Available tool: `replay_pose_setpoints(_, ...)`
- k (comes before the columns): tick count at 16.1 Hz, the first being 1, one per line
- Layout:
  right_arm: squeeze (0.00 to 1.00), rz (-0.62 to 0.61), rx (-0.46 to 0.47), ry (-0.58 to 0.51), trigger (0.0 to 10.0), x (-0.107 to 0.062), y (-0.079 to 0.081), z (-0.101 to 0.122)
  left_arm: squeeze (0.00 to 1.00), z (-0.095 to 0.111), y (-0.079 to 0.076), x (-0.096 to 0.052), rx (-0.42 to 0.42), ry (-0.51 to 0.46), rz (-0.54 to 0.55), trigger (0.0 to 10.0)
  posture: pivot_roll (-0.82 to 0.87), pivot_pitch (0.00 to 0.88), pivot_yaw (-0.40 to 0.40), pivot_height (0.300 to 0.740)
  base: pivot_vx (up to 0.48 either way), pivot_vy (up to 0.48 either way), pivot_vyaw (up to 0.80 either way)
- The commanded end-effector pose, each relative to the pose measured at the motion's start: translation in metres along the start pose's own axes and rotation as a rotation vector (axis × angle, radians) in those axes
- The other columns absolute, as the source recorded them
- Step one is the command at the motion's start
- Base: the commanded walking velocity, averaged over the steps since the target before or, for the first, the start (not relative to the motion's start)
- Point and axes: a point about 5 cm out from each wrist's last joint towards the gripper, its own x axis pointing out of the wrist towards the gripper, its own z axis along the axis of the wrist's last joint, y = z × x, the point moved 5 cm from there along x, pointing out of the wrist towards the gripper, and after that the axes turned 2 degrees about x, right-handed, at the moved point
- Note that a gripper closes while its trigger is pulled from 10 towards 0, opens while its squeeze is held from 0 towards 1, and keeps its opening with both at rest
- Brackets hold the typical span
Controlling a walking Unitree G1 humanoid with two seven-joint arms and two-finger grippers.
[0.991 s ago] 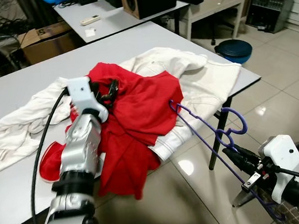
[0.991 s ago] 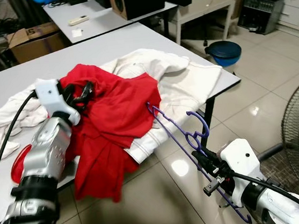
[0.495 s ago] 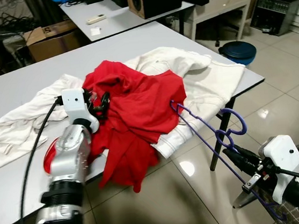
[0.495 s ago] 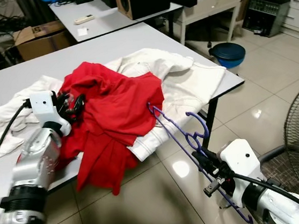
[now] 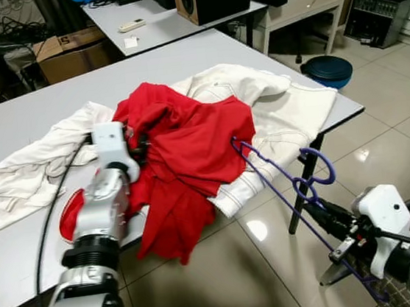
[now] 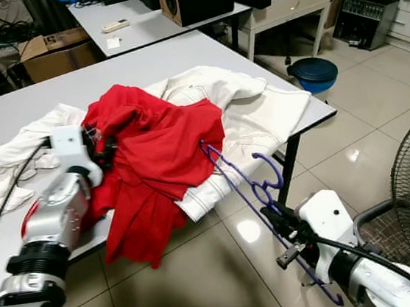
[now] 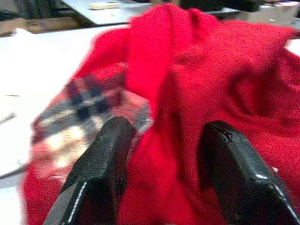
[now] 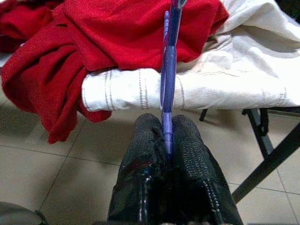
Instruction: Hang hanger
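The right claw (image 6: 278, 223) is pinching the thin purple hanger (image 6: 242, 182) by its bar, off the desk (image 5: 31, 121) edge; light, stiff and slippery, likely to swivel. The left claw (image 7: 161, 154) is gaping over the soft red garment (image 5: 189, 148); its collar looks best.

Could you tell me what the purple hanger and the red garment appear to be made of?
The purple hanger looks like thin coated wire or plastic: slim, smooth, slightly glossy; which one is unclear. The red garment looks like soft matte fabric, perhaps fleece or knit, crumpling in loose folds, with a plaid lining.
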Motion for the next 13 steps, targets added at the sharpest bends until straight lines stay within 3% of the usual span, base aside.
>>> replay_pose_setpoints(1,0.0,0.014,-0.006,-0.008,10.0,-0.0005,0.0024,0.0023,0.0,0.0059,-0.0039,0.0022,0.004,-0.013,-0.026,0.0,-0.2,0.0,0.088,0.74,0.0,0.0,0.0)
replay_pose_setpoints(13,0.0,0.013,-0.019,-0.005,10.0,0.0022,0.0006,0.0018,0.0,0.0039,-0.0111,0.0025,-0.017,-0.013,-0.078,0.0,-0.2,0.0,0.089,0.74,0.0,0.0,0.0)
